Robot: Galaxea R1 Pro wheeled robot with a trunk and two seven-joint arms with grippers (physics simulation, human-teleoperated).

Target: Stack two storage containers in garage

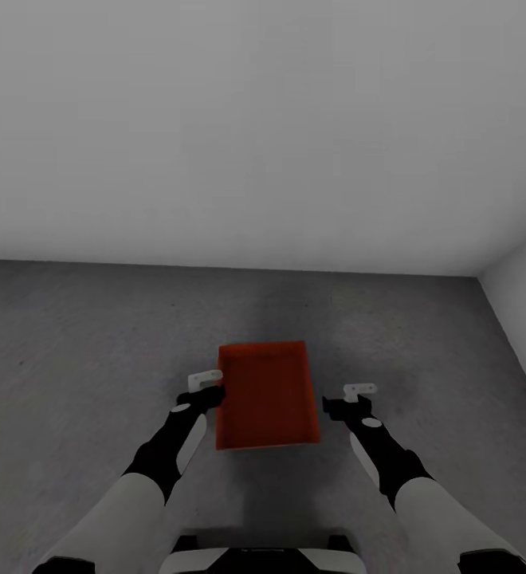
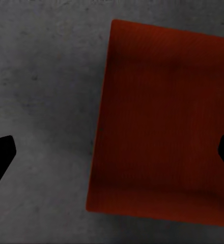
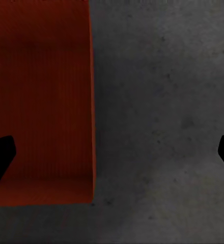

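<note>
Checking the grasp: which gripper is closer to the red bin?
The left gripper, right at the bin's edge; the right gripper stands off with grey floor between.

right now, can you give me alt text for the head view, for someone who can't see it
An orange-red storage container sits on the dark grey concrete floor between the robot's two arms, open side up. The left pincer is at its left wall and the right pincer stands just clear of its right side; a plain white wall rises behind.

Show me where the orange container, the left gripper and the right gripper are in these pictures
orange container [image 1: 267, 395]: head view, on its inside bottom.
left gripper [image 1: 206, 383]: head view, midway between its fingertips, beside the bin's left wall.
right gripper [image 1: 357, 396]: head view, midway between its fingertips, apart from the bin.
</note>
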